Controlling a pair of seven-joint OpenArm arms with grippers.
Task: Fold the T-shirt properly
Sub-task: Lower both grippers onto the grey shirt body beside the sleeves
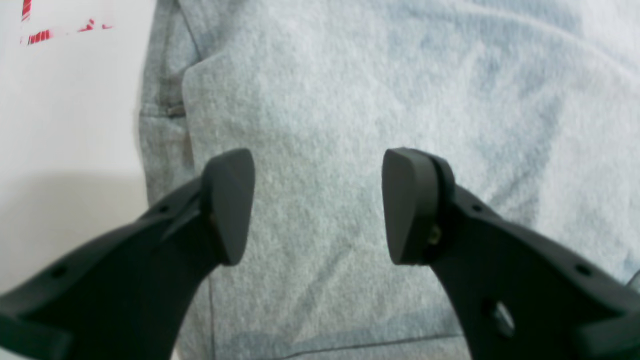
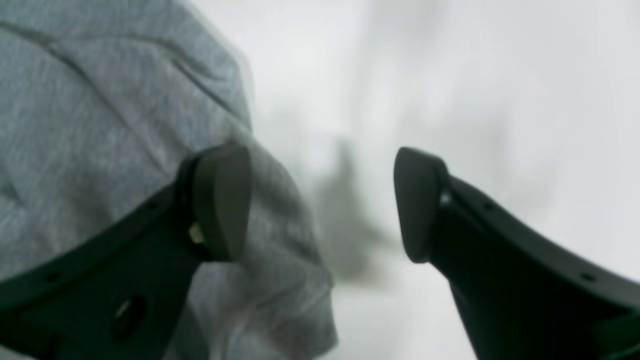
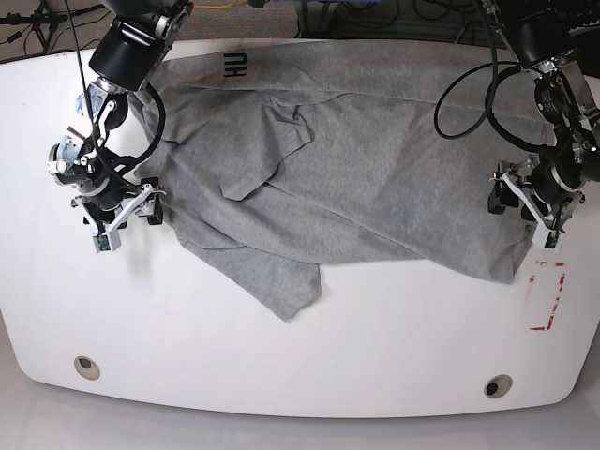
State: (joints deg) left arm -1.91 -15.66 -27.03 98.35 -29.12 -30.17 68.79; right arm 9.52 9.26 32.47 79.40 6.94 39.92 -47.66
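The T-shirt [image 3: 347,159] lies crumpled across the far half of the white bench [image 3: 394,347]. The left claw [image 1: 318,205] hangs open over its right edge; the right claw [image 2: 322,202] stands open at its left edge, gripping nothing.

Soft heathered cotton-like T-shirt [image 3: 375,178], matt and slightly fuzzy, smooth white table [image 3: 281,375], matt black plastic-looking left gripper [image 1: 318,205]

A white tabletop [image 3: 375,356] with rounded corners has two round holes [image 3: 86,367] near its front edge, red markings [image 3: 548,295] at one side, dark cables [image 3: 412,14] behind.
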